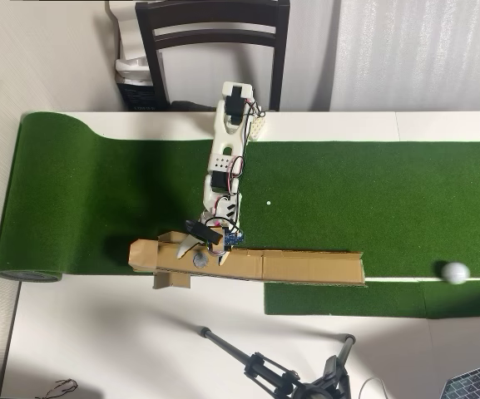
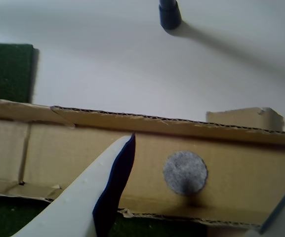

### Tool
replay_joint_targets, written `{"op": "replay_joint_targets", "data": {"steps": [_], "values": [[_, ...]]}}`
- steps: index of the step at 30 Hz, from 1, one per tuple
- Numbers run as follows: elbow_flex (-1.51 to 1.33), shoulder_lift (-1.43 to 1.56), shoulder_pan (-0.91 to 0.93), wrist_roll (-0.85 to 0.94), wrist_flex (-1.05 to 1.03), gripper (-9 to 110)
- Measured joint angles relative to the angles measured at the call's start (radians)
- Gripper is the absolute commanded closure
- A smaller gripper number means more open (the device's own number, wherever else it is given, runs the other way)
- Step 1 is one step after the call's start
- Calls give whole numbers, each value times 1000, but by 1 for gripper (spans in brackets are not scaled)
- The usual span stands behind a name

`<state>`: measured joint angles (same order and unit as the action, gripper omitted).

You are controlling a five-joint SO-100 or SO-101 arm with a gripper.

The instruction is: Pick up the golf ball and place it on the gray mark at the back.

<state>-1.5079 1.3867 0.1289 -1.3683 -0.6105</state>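
In the overhead view we see the white arm (image 1: 225, 158) reaching from the back of the desk (image 1: 98, 341) across the green putting mat (image 1: 348, 183) to a long cardboard channel (image 1: 306, 268) lying along the mat's near edge. The fingers (image 1: 191, 241) hang over the channel's left part, right by the gray mark (image 1: 199, 259). The golf ball (image 1: 455, 272) sits far to the right on the mat, well apart from arm and cardboard. A tiny white dot (image 1: 268, 202) lies on the turf near the arm.

In the wrist view the gray mark (image 2: 184, 172) lies flat on the cardboard floor. One pale finger (image 2: 83, 197) with a dark pad stands left of it, another edge at far right; the fingers are spread, empty. A tripod foot (image 2: 169, 14) rests on the desk beyond.
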Motion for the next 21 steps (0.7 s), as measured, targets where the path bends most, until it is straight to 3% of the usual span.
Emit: {"op": "replay_joint_targets", "data": {"steps": [8, 21], "values": [[2, 0, 31, 2, -55, 50], [117, 316, 21, 5, -592, 50]]}}
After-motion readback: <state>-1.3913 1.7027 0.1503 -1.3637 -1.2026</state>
